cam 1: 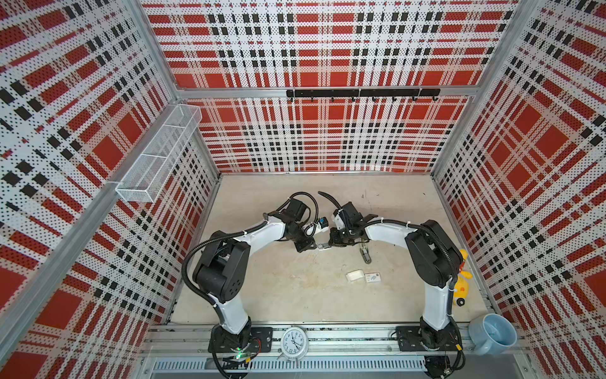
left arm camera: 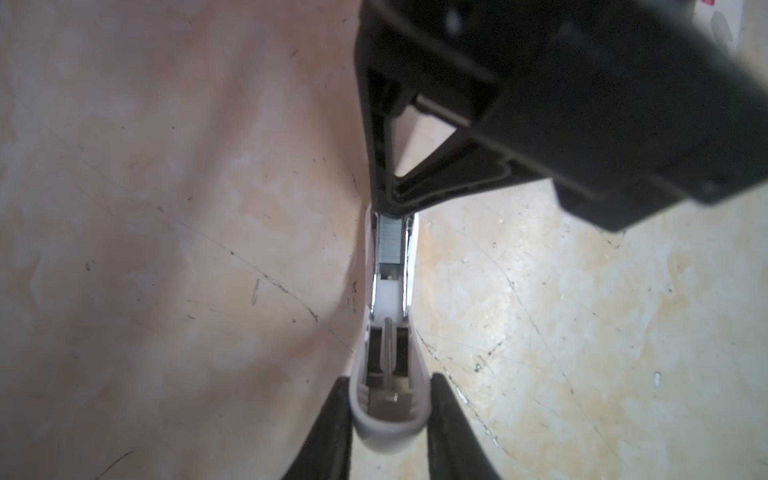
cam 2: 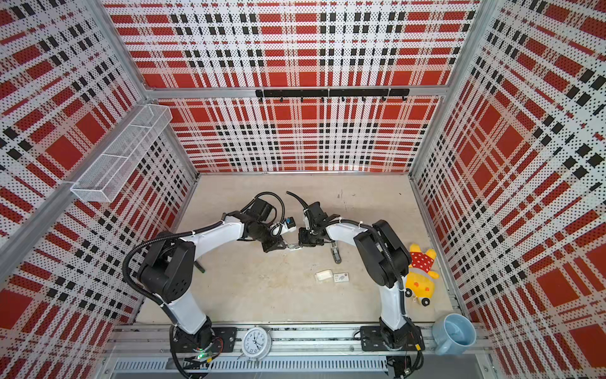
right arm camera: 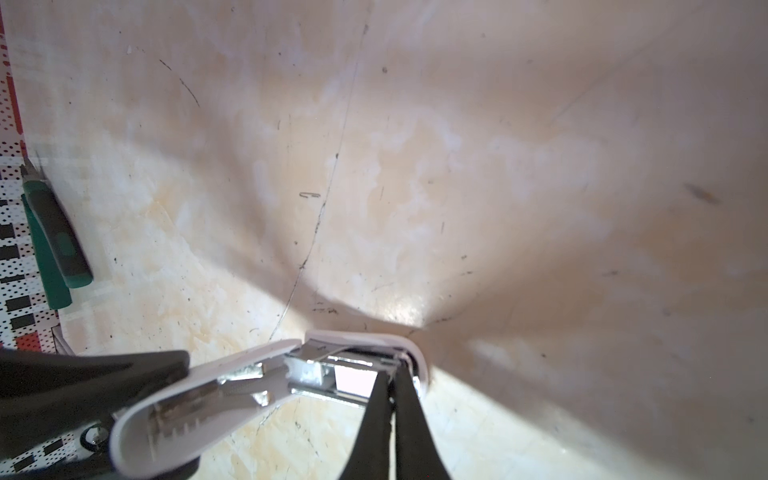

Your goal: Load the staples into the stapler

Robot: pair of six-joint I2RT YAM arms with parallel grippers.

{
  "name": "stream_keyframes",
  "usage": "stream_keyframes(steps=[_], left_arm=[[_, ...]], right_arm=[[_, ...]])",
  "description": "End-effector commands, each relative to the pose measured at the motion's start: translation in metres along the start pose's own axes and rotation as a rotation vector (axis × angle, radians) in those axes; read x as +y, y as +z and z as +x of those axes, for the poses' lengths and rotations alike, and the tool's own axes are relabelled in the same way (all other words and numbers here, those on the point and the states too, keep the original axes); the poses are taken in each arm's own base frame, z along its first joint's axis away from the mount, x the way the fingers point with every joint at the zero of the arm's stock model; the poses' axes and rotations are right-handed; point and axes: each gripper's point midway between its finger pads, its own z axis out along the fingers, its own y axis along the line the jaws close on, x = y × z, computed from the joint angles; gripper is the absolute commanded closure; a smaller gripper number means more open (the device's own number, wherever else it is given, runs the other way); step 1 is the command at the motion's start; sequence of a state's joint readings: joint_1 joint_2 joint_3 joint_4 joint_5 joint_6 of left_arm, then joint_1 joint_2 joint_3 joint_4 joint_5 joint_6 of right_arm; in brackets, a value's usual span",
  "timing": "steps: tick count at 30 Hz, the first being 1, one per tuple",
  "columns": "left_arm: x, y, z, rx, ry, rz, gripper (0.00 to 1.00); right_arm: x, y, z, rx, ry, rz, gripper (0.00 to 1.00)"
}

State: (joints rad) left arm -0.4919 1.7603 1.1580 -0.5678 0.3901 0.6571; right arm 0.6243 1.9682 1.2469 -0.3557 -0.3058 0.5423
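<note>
The left gripper (left arm camera: 390, 378) is clamping the swung-open white lid of the stapler (right arm camera: 232, 361) at mid-table, apparently keeping the magazine exposed and steady. The right gripper (right arm camera: 392, 374), jaws pressed together, is reaching in from the right and poking its tips into the channel, where the staples (left arm camera: 390, 241) are lying, probably to seat them.

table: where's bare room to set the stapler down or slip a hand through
Bare table lies between the clock and the white tray; another strip runs along the back wall. Crowded: the stapler at centre, and tray, sleeve and plush toy at right.
</note>
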Motion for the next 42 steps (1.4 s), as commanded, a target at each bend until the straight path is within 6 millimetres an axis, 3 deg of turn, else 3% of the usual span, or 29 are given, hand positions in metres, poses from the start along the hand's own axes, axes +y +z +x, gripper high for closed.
stream_keyframes(steps=[1,10,23,42], left_arm=[[-0.009,0.002,-0.026,-0.054,0.046,0.030,0.75],[-0.001,0.014,-0.033,-0.016,0.031,0.045,0.76],[-0.016,0.031,-0.029,0.068,0.086,0.092,0.80],[-0.019,0.028,-0.027,0.081,0.094,0.103,0.81]], right_arm=[[-0.013,0.019,0.012,0.037,0.014,0.044,0.93],[-0.013,0.022,0.013,0.027,0.041,0.030,0.93],[-0.009,0.015,0.010,-0.006,0.050,0.011,0.86],[0.002,-0.012,-0.013,-0.113,0.066,-0.077,0.80]])
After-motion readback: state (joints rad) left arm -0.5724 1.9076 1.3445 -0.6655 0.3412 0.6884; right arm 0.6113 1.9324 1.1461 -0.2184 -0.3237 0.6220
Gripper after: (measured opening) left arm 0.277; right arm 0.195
